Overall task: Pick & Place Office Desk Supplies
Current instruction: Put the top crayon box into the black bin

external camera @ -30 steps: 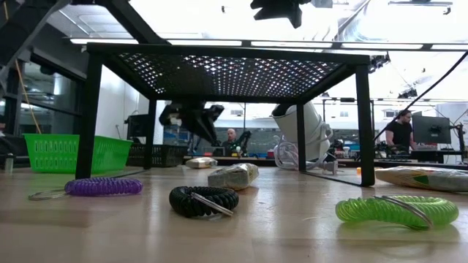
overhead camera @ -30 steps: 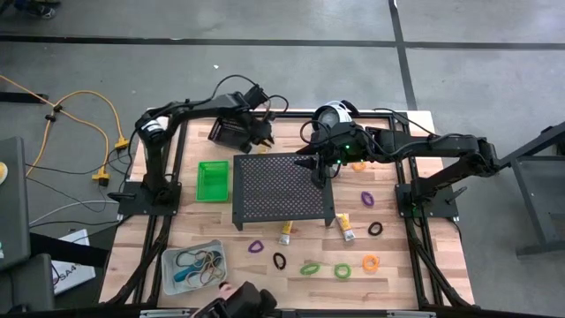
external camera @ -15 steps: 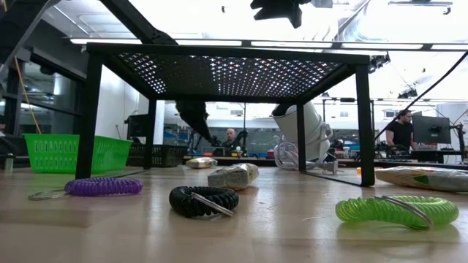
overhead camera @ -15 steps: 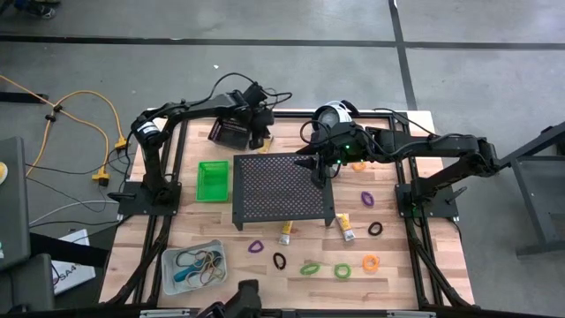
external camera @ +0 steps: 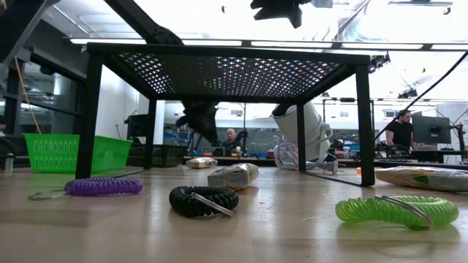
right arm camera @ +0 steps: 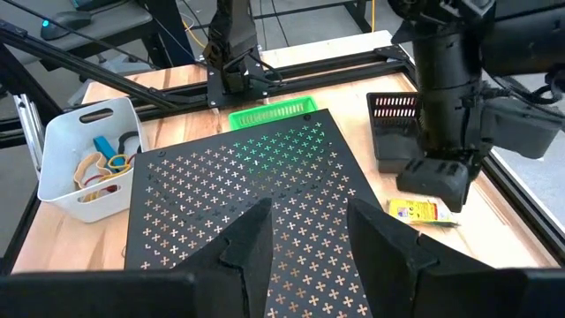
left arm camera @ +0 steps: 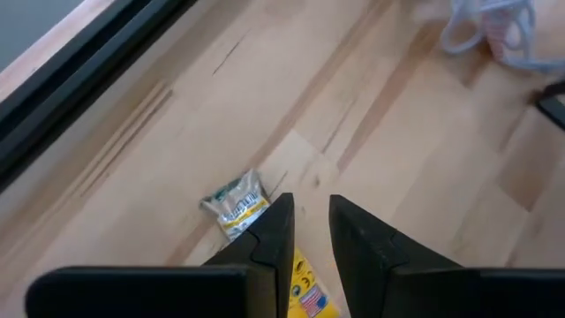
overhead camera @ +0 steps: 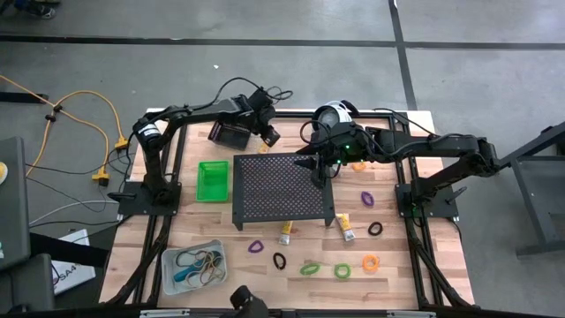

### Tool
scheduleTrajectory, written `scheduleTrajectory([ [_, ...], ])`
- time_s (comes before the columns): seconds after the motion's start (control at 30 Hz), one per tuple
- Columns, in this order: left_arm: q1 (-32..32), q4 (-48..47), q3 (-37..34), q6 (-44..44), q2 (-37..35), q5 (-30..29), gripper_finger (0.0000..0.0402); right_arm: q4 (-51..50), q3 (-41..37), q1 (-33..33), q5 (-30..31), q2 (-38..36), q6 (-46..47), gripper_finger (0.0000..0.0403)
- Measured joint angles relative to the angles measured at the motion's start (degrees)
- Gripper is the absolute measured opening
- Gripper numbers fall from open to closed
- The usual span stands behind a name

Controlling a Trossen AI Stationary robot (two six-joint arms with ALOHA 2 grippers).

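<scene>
While left gripper hangs over yellow tube, fingers slightly parted, holding nothing, black bin sits just beside. Right gripper, part-open, empty, hovers above perforated stand.

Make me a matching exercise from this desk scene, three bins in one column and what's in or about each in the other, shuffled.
Column one:
1. clear bin
2. green bin
3. black bin

Column two:
A. beside the left edge of the perforated stand
B. holds rubber bands
C. at the table's far edge, next to the left tool

Pairs: 1-B, 2-A, 3-C
</scene>
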Motion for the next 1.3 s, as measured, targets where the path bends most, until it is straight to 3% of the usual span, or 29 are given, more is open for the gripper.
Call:
scheduleTrajectory([
  [0.47,-3.44,-2.36,0.0,-9.57,0.0,-7.03,0.0071,0.0,0.0,-0.01,0.0,0.02,-0.01,0.0135],
  [0.83,-4.57,-3.39,0.05,-10.69,2.37,-7.02,0.0075,0.17,0.0,-0.02,0.01,0.02,-0.01,0.0135],
  [1.3,-4.32,-2.95,0.04,-12.57,3.69,-7.26,0.0176,1.07,0.0,-0.01,0.02,0.02,0.0,0.0135],
])
